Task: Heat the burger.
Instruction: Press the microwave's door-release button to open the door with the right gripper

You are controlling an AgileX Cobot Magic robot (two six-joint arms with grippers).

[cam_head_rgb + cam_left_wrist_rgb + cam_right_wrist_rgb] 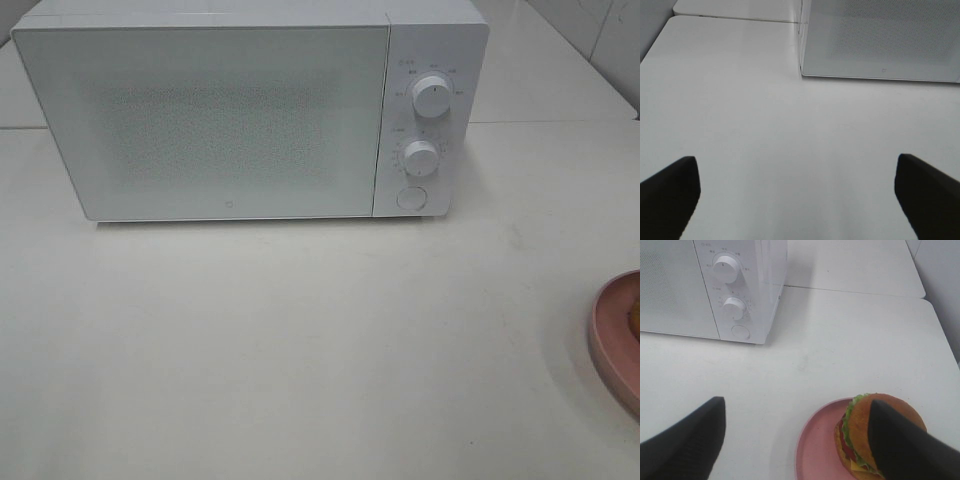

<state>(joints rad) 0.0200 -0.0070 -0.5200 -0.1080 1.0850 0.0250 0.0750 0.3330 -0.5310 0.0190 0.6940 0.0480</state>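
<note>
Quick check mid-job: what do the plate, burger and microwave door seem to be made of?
Plate: matte pink, plastic or ceramic; the look leaves it open. Burger: smooth, evenly coloured bun hints at a plastic model, not certain. Microwave door: white panel with fine dotted mesh, likely glass or plastic.

The left tool (796, 167) shows two matte black, wedge-shaped fingers (670, 192). The right tool (796, 407) has black fingers (685, 440) with a smooth texture.

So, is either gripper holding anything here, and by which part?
Nothing is held. The left gripper is open over the table; the right gripper is open near the burger, which sits on the pink plate.
</note>
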